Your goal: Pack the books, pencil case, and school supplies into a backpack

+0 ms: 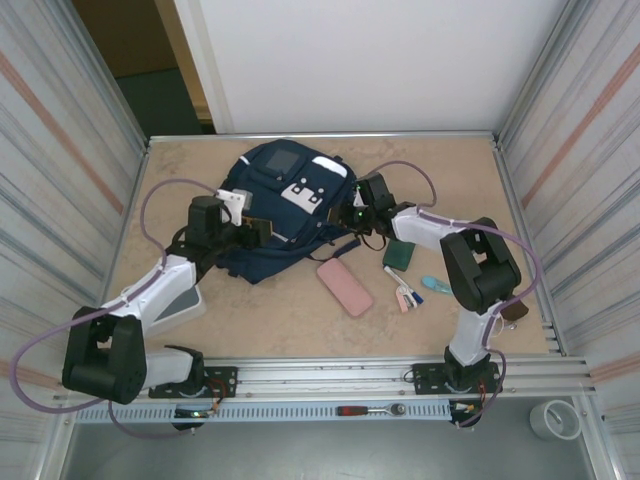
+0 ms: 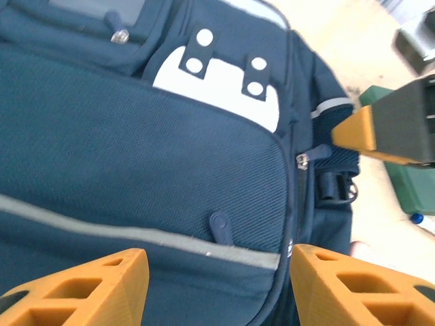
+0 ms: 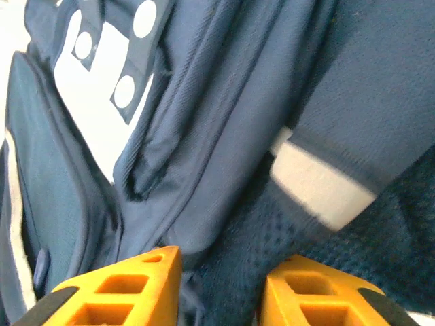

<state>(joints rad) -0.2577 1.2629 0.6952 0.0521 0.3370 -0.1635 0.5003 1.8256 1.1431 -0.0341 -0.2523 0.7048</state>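
1. Both arms are in at the backpack (image 1: 285, 195), which lies flat toward the far middle of the table (image 1: 270, 325), front pocket up.
2. The left claw (image 2: 217, 257) hangs over the front pocket with its fingers wide apart. Nothing is between them, so it's open and empty.
3. The right claw (image 3: 221, 263) is close in on the bag's right flank, by the mesh and a strap. Its fingers stand parted too, and I see no fabric pinched.
4. Nothing looks packed. The pink pencil case (image 1: 345, 287) lies on the table just in front of the bag. The pens (image 1: 402, 292) and a little blue piece (image 1: 435, 285) are to its right, with a green block (image 1: 402, 252) near them.
5. My read is that this is the bag-opening stage. The zip pull (image 2: 302, 160) sits at the pocket's corner, and the seam looks shut.
6. The next move calls for one claw to pin the fabric while the other nips that small pull and runs it along the seam. It's a tiny, slippery target.
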